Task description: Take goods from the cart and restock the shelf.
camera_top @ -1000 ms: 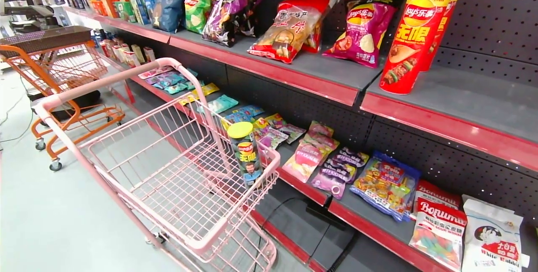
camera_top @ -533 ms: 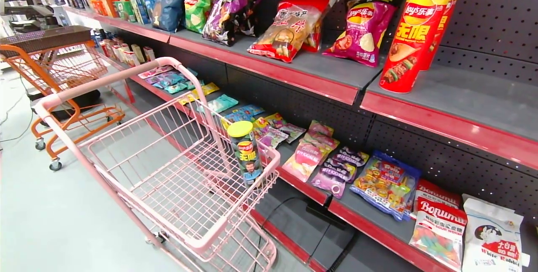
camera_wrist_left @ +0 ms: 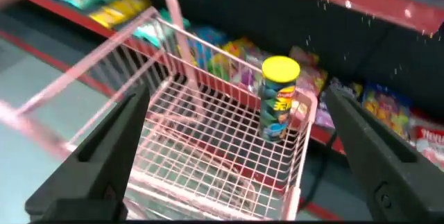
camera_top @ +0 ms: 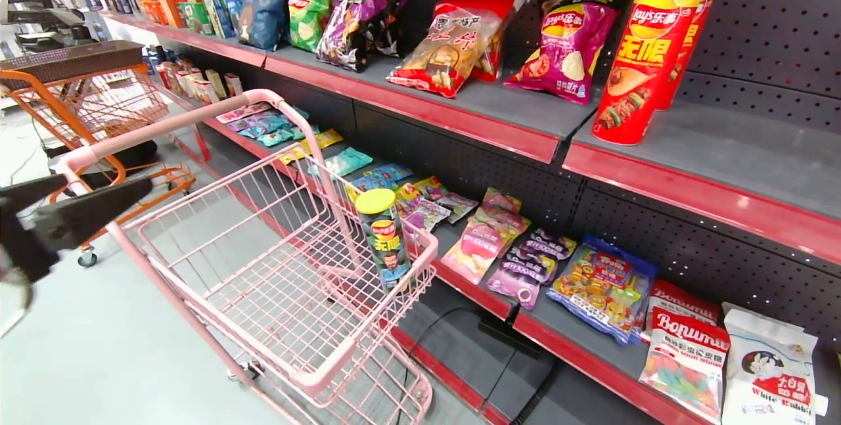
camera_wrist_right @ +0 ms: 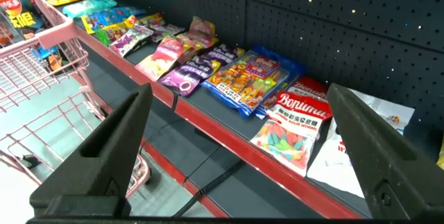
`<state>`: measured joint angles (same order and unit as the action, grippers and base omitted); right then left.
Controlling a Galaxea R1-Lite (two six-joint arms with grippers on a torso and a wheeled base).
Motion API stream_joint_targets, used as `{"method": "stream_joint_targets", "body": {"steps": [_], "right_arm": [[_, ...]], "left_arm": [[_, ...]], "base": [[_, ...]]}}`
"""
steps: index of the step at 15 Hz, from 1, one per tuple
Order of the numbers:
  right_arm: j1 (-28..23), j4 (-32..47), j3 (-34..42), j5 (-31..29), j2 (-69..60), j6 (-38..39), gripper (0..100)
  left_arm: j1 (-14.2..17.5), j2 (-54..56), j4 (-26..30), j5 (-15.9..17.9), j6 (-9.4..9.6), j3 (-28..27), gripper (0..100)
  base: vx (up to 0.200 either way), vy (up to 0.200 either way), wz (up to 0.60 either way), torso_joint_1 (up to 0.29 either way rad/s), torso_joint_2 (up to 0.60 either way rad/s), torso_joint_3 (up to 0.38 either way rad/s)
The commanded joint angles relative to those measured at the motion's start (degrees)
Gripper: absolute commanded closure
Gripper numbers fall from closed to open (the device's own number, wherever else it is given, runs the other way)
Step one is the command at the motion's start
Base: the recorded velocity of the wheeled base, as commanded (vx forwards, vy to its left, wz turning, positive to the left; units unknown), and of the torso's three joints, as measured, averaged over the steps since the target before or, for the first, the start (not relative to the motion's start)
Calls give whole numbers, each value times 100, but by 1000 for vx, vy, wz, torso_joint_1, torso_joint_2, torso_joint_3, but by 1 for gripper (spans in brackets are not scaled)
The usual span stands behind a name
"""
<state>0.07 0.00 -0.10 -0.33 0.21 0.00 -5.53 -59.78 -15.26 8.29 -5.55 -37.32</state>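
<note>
Our left gripper (camera_top: 108, 180) (camera_wrist_left: 237, 93) hangs with its two dark fingers (camera_wrist_left: 104, 154) spread wide and nothing between them, just beside the handle bar of the pink cart (camera_top: 263, 261) (camera_wrist_left: 208, 148). Ahead of it, framed in the gap between the fingers but well apart from them, stands the can of crisps (camera_top: 384, 234) (camera_wrist_left: 277, 99). It is upright, with a yellow lid, in the far corner of the cart's basket, against the wire wall nearest the shelf (camera_top: 460, 123). Our right gripper (camera_wrist_right: 239, 92) is likewise spread and holds nothing. Ahead of it we see the lower level of the shelf, with a row of flat candy bags (camera_wrist_right: 246, 78) (camera_top: 604, 287) and, nearer, a red bag of sour worms (camera_wrist_right: 291, 123) (camera_top: 686, 362). A corner of the cart (camera_wrist_right: 41, 78) shows beside one finger. Farther from both grippers, on the upper level of the shelf, a tall red can (camera_top: 647, 57) stands upright near the front edge, with bags of crisps (camera_top: 568, 50) leaning next to it. An orange cart (camera_top: 98, 103) stands beyond the left gripper, farther down the aisle.
</note>
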Motion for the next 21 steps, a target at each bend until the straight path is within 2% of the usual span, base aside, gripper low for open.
{"method": "stream_joint_targets", "body": {"steps": [1, 3, 4, 7, 11, 13, 18, 21], "right_arm": [[1, 0, 1, 7, -3, 0, 0], [1, 0, 1, -2, -3, 0, 0], [1, 0, 1, 7, -3, -9, 0], [1, 0, 1, 7, -3, -9, 0], [1, 0, 1, 7, -3, -9, 0], [1, 0, 1, 7, -3, -9, 0], [1, 0, 1, 7, -3, -18, 0], [1, 0, 1, 15, -3, -18, 0]], "left_arm": [[-132, -3171, -1392, 648, 159, -434, 0], [-475, -3918, -2139, 973, 168, -426, 0], [-615, -4279, -2359, 1026, 168, -443, 0], [-774, -5052, -2903, 1017, 221, -338, 0], [-1108, -6019, -3791, 1034, 256, -540, 0], [-1134, -6458, -4345, 1034, 414, -707, 0], [-1143, -6836, -4327, 1096, 414, -1428, 0], [-1310, -7109, -4318, 1096, 432, -1744, 0]], "base": [[0, 0, 0, 0, 0, 0], [0, 0, 0, 0, 0, 0], [0, 0, 0, 0, 0, 0], [0, 0, 0, 0, 0, 0], [0, 0, 0, 0, 0, 0], [0, 0, 0, 0, 0, 0], [0, 0, 0, 0, 0, 0], [0, 0, 0, 0, 0, 0]]}}
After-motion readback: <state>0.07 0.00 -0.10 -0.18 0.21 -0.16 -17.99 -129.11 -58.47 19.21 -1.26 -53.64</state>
